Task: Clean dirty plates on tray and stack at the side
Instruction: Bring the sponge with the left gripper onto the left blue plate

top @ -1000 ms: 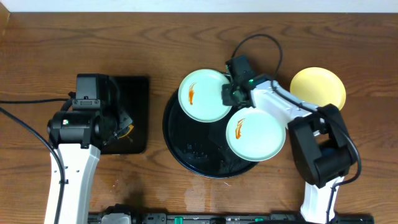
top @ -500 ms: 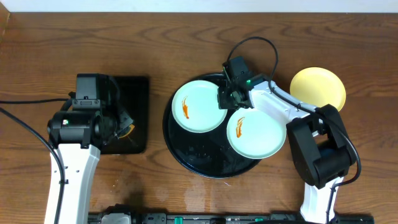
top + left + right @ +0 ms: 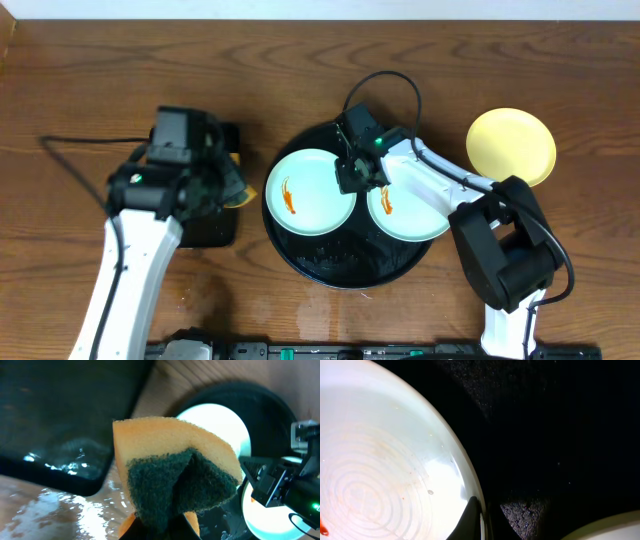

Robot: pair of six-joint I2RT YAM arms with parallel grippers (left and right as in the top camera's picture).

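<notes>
The round black tray (image 3: 300, 255) holds two mint-green plates. The left plate (image 3: 305, 195) bears an orange smear, and so does the right plate (image 3: 410, 215). My right gripper (image 3: 350, 178) is shut on the left plate's right rim, seen close in the right wrist view (image 3: 481, 520), where the plate (image 3: 385, 470) fills the left. The pale yellow plate (image 3: 511, 145) lies on the table at the right. My left gripper (image 3: 228, 185) is shut on a yellow and green sponge (image 3: 175, 475) near the tray's left edge; the sponge hides its fingertips.
A rectangular black tray (image 3: 205, 225), wet, lies at the left under my left arm; it also shows in the left wrist view (image 3: 60, 415). Water glistens on the wood (image 3: 60, 510) beside it. A black cable (image 3: 385, 85) loops above the round tray.
My right gripper has dragged the left mint plate down and left, onto the tray. My left arm has swung right with the sponge, from the rectangular tray toward the round one.
</notes>
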